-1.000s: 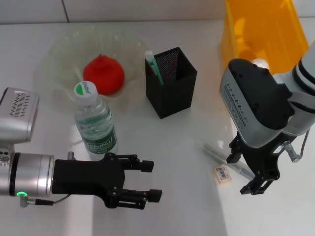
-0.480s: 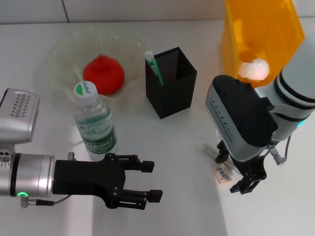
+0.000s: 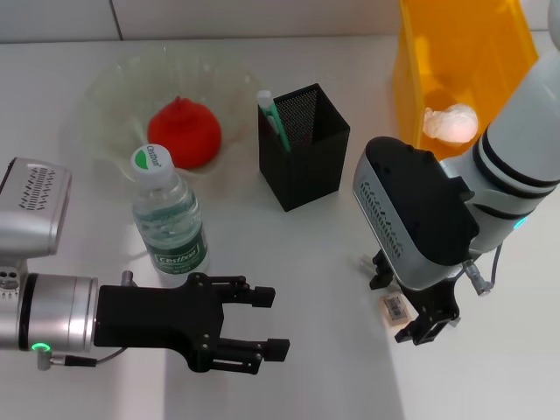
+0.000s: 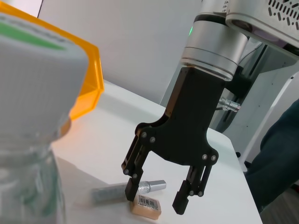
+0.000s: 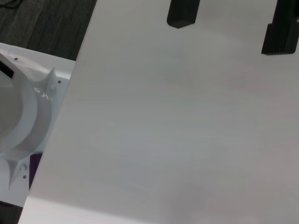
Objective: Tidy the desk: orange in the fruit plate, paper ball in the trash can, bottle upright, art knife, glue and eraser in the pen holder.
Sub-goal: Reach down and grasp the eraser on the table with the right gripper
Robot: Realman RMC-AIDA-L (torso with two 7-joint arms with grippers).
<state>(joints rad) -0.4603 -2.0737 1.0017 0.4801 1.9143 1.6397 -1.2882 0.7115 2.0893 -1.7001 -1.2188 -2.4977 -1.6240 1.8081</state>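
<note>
The right gripper [image 3: 395, 308] hangs low with spread fingers straddling the eraser [image 3: 396, 309] (barcode label up), which lies on the desk [image 3: 306, 262] beside the glue [image 4: 119, 192]. The left gripper [image 3: 262, 331] idles open near the upright bottle [image 3: 168, 219].

Right end effector [image 4: 156, 200] hangs open, fingers straddling the eraser [image 4: 146, 206] on the bench [image 4: 112, 140]; glue stick [image 4: 124, 191] lies touching it.

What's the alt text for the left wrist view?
The right gripper hangs open over a labelled eraser on the white desk, a grey glue stick beside it. A blurred bottle fills the foreground; an orange bin stands behind.
</note>
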